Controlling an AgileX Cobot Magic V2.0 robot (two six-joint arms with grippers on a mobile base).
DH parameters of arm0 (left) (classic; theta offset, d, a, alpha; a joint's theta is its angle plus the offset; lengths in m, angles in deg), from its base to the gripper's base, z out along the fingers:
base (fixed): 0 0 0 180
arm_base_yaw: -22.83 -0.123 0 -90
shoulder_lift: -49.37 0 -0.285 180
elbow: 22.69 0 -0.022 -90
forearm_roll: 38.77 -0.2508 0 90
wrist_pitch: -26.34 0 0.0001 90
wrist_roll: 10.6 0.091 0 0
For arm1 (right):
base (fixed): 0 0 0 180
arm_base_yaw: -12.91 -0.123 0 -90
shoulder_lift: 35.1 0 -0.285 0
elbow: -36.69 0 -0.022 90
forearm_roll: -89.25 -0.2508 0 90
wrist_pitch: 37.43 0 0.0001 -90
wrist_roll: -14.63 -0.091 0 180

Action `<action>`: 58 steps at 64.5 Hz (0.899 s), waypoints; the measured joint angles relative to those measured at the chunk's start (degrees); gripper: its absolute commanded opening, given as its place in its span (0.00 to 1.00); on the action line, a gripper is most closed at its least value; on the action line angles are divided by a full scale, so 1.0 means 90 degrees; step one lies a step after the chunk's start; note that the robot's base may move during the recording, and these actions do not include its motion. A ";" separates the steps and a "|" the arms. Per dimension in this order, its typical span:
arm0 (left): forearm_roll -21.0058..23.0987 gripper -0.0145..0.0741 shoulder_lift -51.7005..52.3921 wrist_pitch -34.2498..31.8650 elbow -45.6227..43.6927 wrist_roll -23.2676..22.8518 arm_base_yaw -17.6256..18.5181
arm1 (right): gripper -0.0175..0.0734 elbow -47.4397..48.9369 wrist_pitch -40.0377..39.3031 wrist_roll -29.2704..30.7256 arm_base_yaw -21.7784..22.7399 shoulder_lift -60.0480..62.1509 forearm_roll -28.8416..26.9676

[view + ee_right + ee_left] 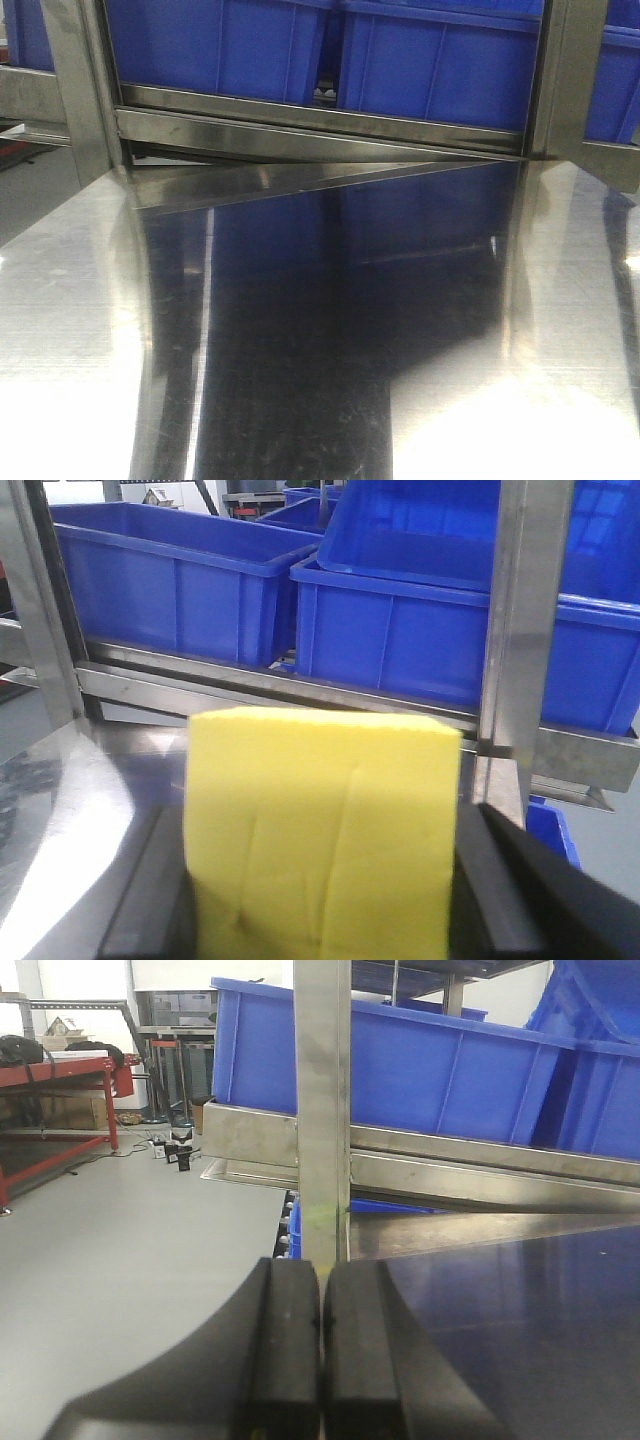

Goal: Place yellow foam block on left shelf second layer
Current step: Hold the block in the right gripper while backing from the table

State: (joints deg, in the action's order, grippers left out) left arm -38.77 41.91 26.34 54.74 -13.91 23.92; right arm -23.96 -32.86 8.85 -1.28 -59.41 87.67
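The yellow foam block fills the lower middle of the right wrist view, creased where it is squeezed. My right gripper is shut on it, a black finger on each side. It hangs above a shiny steel shelf surface, facing the rack rail. In the left wrist view my left gripper is shut with nothing in it, its pads pressed together, right in front of a steel upright post. Neither gripper nor the block shows in the front view.
Blue plastic bins stand on the rack level ahead, also blue bins in the front view above the steel surface. Steel posts frame the opening. Left of the rack are grey floor and a red bench.
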 measured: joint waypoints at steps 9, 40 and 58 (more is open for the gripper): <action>0.0000 0.30 0.0000 0.0000 0.0000 0.0000 0.0000 | 0.71 0.0000 0.0000 0.0000 0.0000 0.0000 0.0000; 0.0000 0.30 0.0000 0.0000 0.0000 0.0000 0.0000 | 0.71 -0.0006 0.0000 0.0012 0.0000 0.0009 0.0000; 0.0000 0.30 0.0000 0.0000 0.0000 0.0000 0.0000 | 0.71 -0.0006 0.0000 0.0012 0.0000 0.0009 0.0000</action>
State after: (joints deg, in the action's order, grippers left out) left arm -38.77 41.91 26.34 54.74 -13.91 23.92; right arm -24.02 -32.86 8.96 -1.28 -59.33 87.67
